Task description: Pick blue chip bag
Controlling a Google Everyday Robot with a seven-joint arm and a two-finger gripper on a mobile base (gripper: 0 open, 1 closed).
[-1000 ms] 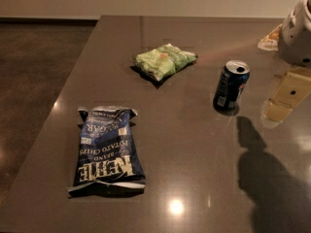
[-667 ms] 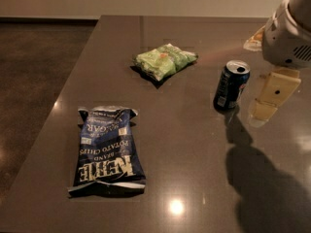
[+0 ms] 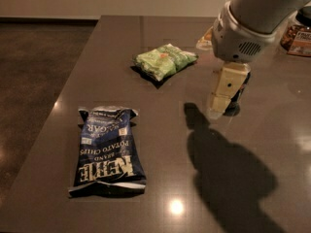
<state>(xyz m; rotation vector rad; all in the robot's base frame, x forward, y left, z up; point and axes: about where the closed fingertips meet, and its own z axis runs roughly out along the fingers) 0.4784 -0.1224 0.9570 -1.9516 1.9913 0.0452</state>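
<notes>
The blue chip bag [image 3: 108, 149] lies flat on the dark table [image 3: 160, 130] at the front left, navy with white "KETTLE" lettering and white crimped ends. My gripper [image 3: 219, 101] hangs from the white arm [image 3: 252, 18] over the right middle of the table, far to the right of the bag and apart from it. It holds nothing that I can see. Its shadow falls on the table in front of it.
A light green bag [image 3: 165, 60] lies at the back centre. A dark soda can [image 3: 241, 89] stands right behind the gripper, mostly hidden by it. Brown packages [image 3: 297, 37] sit at the far right back. The table's left edge runs beside the blue bag.
The arm has swung left and toward the table's middle. The gripper now covers the soda can, which showed fully before. The bags have not moved.
</notes>
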